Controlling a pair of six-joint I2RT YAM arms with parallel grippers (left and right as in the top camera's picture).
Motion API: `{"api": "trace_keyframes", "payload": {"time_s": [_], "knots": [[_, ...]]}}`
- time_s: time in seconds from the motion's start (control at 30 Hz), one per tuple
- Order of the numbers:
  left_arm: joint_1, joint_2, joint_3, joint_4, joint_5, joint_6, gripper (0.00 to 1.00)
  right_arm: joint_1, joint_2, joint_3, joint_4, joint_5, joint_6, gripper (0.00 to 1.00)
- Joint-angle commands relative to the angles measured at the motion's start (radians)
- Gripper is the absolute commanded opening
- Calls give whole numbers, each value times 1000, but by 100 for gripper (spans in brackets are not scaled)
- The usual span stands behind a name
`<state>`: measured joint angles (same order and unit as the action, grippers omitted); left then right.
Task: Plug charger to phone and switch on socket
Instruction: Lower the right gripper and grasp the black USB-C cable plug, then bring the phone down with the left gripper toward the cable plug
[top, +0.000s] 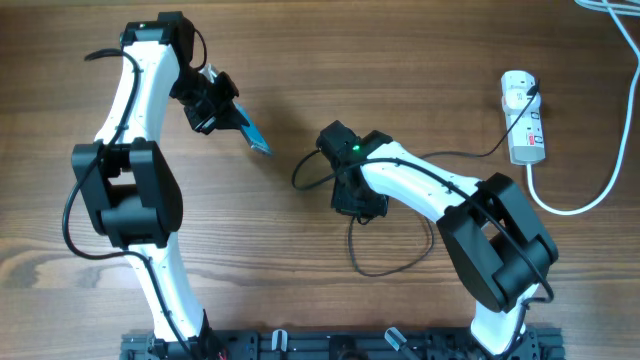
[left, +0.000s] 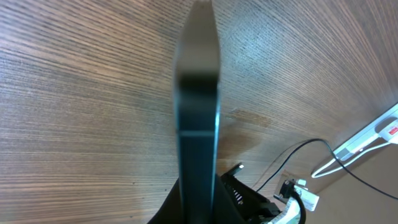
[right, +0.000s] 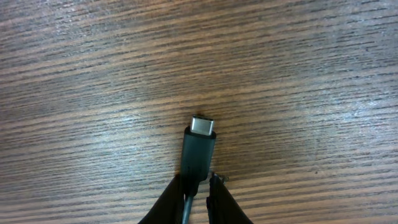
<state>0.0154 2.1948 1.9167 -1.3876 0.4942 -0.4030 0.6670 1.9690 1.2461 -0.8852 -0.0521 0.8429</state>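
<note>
My left gripper (top: 218, 108) is shut on the phone (top: 250, 134) and holds it tilted above the table, its cyan edge pointing toward the middle. In the left wrist view the phone (left: 198, 93) shows edge-on, rising from the jaws (left: 198, 208). My right gripper (top: 362, 206) is closing on the charger just behind its black connector tip (right: 199, 146), which points away from the jaws (right: 199, 186) just above the wood. The charger cable (top: 385, 270) loops under the right arm and runs to its black plug (top: 532, 93) in the white socket (top: 524, 125) at the far right.
The socket's thick white lead (top: 600, 190) curves along the right edge of the table. The socket and lead also show in the left wrist view (left: 373, 132), with part of the right arm (left: 292, 202) below.
</note>
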Motion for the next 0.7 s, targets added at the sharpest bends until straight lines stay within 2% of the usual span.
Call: {"api": "trace_keyframes", "payload": {"time_s": [0.0, 0.37, 0.43, 0.5, 0.67], "knots": [[7, -33, 15, -4, 6, -10, 4, 7, 38, -11, -1, -2, 21, 13], [7, -33, 15, -5, 26, 3, 4, 7, 38, -10, 11, -17, -8, 5], [7, -33, 15, -2, 131, 79, 4, 7, 34, -6, 13, -17, -19, 4], [7, -33, 15, 6, 299, 209, 4, 7, 12, 2, 14, -17, -61, 4], [-10, -33, 15, 14, 636, 445, 4, 7, -169, 13, 2, -89, -182, 4]]}}
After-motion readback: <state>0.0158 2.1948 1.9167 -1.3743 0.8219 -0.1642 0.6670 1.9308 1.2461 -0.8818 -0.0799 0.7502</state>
